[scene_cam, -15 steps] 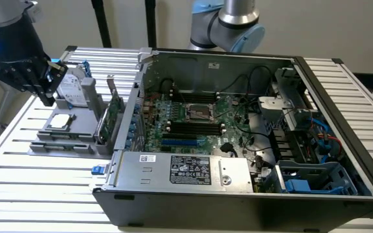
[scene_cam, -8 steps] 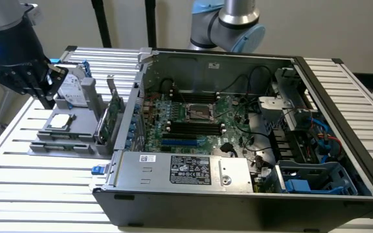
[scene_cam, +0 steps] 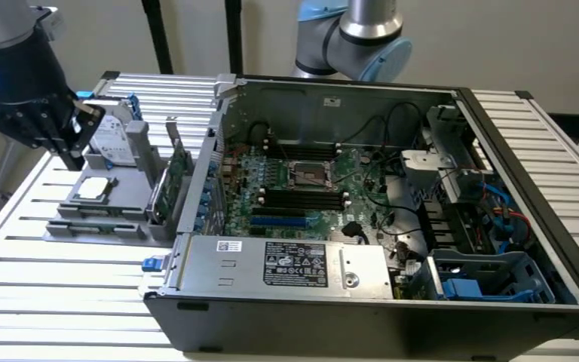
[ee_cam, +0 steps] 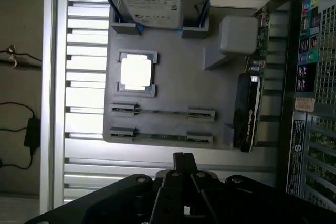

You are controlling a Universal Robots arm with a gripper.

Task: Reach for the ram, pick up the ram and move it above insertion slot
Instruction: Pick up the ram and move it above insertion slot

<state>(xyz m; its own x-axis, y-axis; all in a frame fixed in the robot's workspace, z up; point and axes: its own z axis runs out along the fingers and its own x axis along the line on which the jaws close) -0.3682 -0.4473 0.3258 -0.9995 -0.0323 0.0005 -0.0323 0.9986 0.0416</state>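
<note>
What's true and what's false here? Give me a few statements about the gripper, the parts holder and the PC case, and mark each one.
1. The computer case lies open with its motherboard exposed. True.
2. The gripper is inside the case. False: it hovers over the gray holder, by the hard drive.
3. The expansion card lies flat. False: it stands on edge in the holder, beside the case.
4. A processor chip rests in the holder. True.
</note>
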